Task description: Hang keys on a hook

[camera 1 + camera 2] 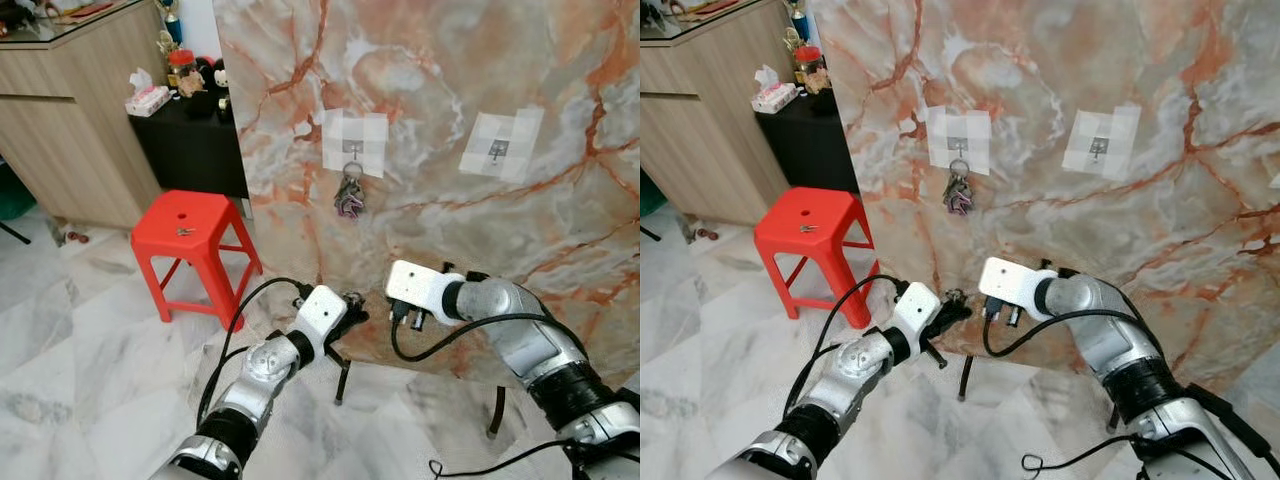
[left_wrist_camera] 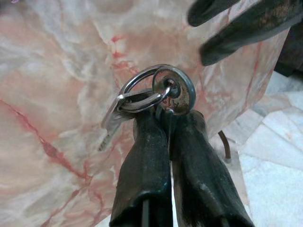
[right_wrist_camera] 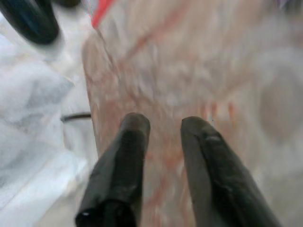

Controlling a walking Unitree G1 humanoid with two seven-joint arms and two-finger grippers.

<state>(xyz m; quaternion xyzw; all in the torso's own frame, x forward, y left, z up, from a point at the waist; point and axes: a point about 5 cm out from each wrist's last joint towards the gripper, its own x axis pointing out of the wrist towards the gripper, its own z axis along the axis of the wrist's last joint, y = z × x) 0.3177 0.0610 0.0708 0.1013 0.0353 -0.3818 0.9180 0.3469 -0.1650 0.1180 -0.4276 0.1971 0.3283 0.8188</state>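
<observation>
The left end effector (image 2: 165, 123) is clamped tight on a bunch of keys (image 2: 147, 97), its ring standing proud above the fingertips, low before the marble panel (image 1: 450, 100). The right end effector (image 3: 163, 125) hovers beside it, fingers parted and empty. One hook (image 1: 352, 150) already carries a hanging bunch (image 1: 350, 195); the free hook (image 1: 498, 150) sits toward the panel's right edge. Lifting and hooking are not yet done.
</observation>
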